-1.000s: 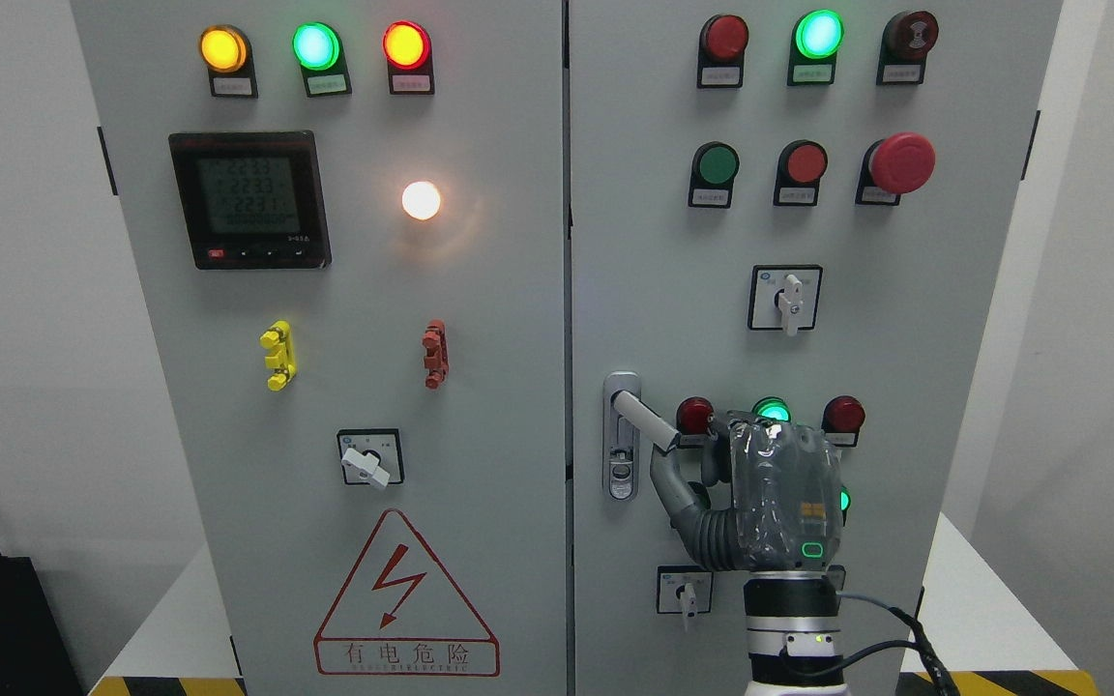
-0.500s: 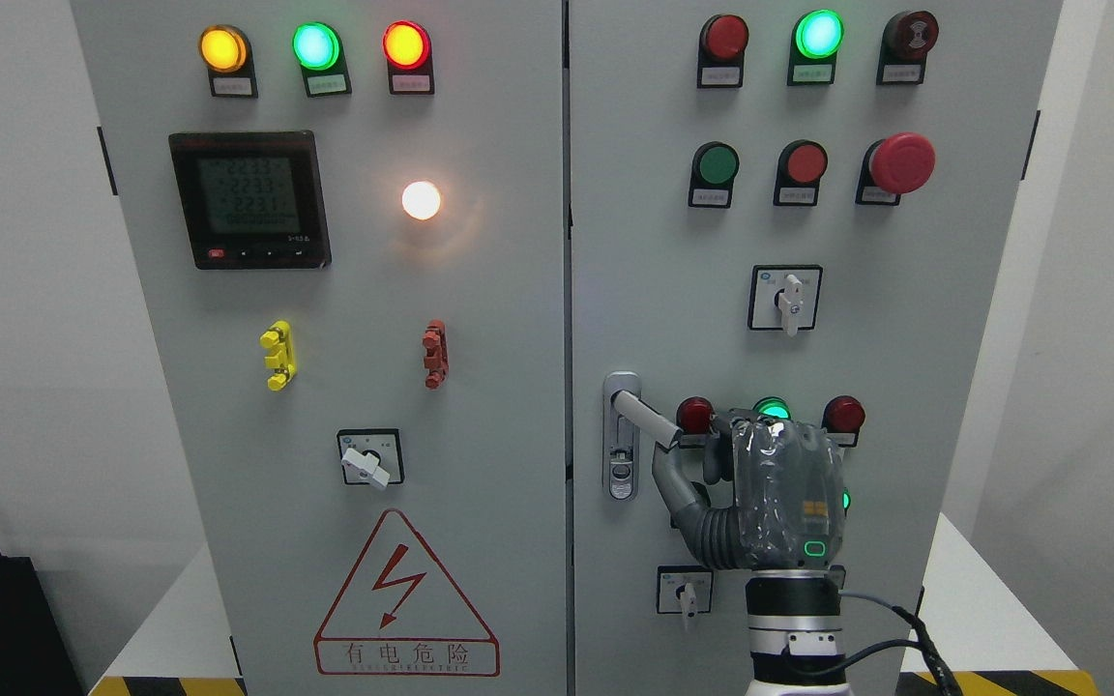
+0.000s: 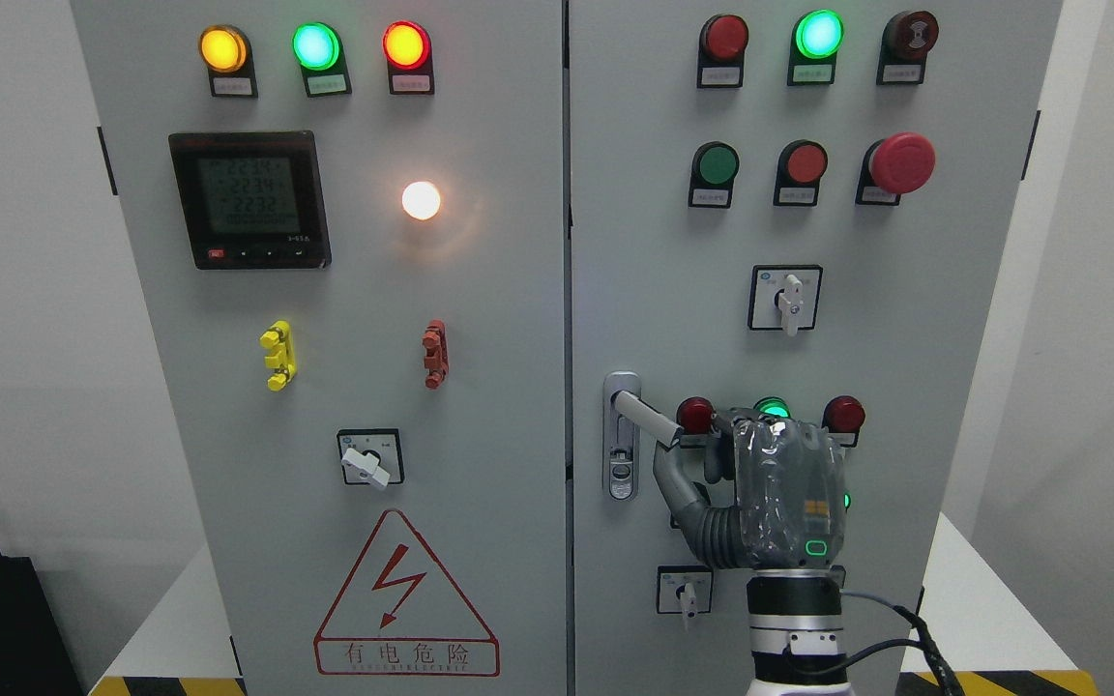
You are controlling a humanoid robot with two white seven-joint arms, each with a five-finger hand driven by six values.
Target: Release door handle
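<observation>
Grey sheet steel made up the cabinet [image 3: 480,387], whose two doors filled most of the head view, a dark seam running between them. On the left door sat a black digital meter [image 3: 249,200] with a lit screen, a red-edged warning triangle [image 3: 406,599] low down, a glowing white lamp [image 3: 421,200], and a row of amber, green and red indicator lights along the top. The right door carried a red mushroom stop button [image 3: 902,162], a rotary selector switch [image 3: 786,299], and more red and green lamps. Rising from the bottom edge to the right of the middle came the right hand [image 3: 760,493], dark and wrapped in clear film, its back toward the camera. Its thumb [image 3: 675,483] reached up and left to just beneath the free end of the door handle [image 3: 646,420], while the other fingers curled forward, partly hidden behind the palm; whether they touched the lever could not be told, and nothing lay visibly clasped in the hand. That pale lever stuck out from its chrome lock plate [image 3: 621,437] beside the seam, tilted down toward the right.
</observation>
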